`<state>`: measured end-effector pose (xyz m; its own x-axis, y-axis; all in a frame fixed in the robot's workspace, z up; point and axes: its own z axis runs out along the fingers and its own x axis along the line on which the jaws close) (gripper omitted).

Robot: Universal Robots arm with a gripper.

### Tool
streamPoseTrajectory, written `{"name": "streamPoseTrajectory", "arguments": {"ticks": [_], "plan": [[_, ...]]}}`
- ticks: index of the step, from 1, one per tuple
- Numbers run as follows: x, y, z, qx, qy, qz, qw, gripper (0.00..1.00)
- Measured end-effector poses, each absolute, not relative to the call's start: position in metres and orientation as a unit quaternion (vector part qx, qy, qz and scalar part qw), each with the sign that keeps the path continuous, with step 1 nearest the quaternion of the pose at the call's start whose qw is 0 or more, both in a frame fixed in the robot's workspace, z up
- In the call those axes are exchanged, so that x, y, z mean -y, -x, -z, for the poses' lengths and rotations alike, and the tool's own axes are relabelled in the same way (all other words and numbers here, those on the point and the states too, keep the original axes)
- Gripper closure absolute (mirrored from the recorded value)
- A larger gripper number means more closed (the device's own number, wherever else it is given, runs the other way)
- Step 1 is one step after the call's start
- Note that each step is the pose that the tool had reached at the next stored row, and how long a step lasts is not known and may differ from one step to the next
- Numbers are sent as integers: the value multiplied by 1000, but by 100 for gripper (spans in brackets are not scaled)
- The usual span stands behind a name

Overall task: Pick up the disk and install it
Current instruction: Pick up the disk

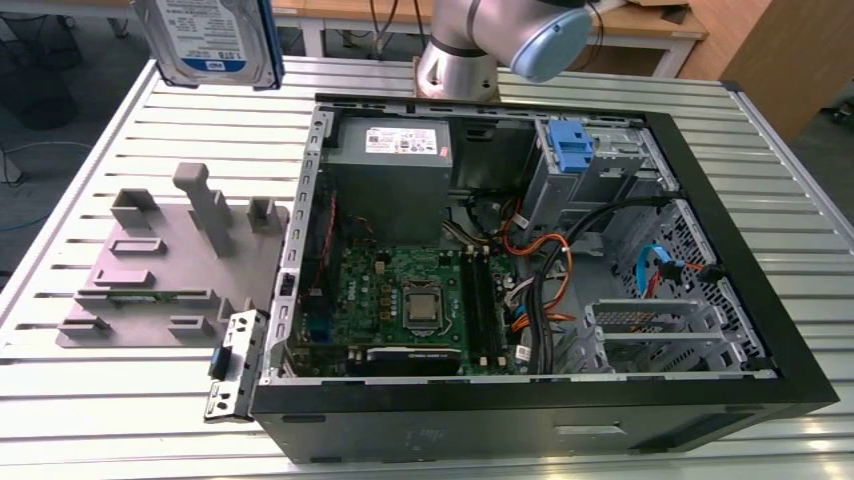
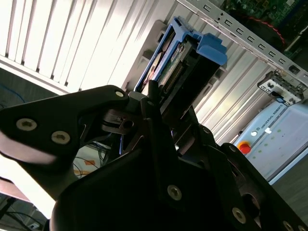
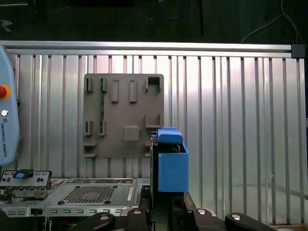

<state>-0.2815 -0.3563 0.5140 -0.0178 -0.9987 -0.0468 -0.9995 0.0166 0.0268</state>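
1. while the gripper (image 2: pixel 155 102) is clamped on one end, the disk (image 1: pixel 214 38) hangs upright over the table (image 1: pixel 80 400), far side, to the exterior view's left of the open computer case (image 1: pixel 747 290).
2. stiff, weighty and shock-sensitive, i judge; its flat faces give the firmest hold.

Bright, even light, with glare on the slatted table (image 2: pixel 48 33).

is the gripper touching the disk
Touching. In the second wrist view the gripper is clamped against both sides of the disk, with no gap between them.
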Motion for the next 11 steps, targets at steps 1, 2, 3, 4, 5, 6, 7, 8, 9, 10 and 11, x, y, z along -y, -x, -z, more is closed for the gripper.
{"name": "streamPoseTrajectory", "arguments": {"ticks": [1, 2, 3, 4, 5, 6, 7, 8, 9, 10, 11], "plan": [[356, 279, -514, -713, 701, -26, 7, 65], [356, 277, -514, -713, 701, -26, 7, 65], [356, 274, -514, -713, 701, -26, 7, 65], [356, 272, -514, -713, 701, -26, 7, 65], [356, 270, -514, -713, 701, -26, 7, 65], [356, 269, -514, -713, 701, -26, 7, 65], [356, 267, -514, -713, 701, -26, 7, 65], [356, 265, -514, -713, 701, -26, 7, 65], [356, 263, -514, -713, 701, -26, 7, 65], [356, 261, -514, -713, 701, -26, 7, 65], [356, 259, -514, -713, 701, -26, 7, 65]]}}
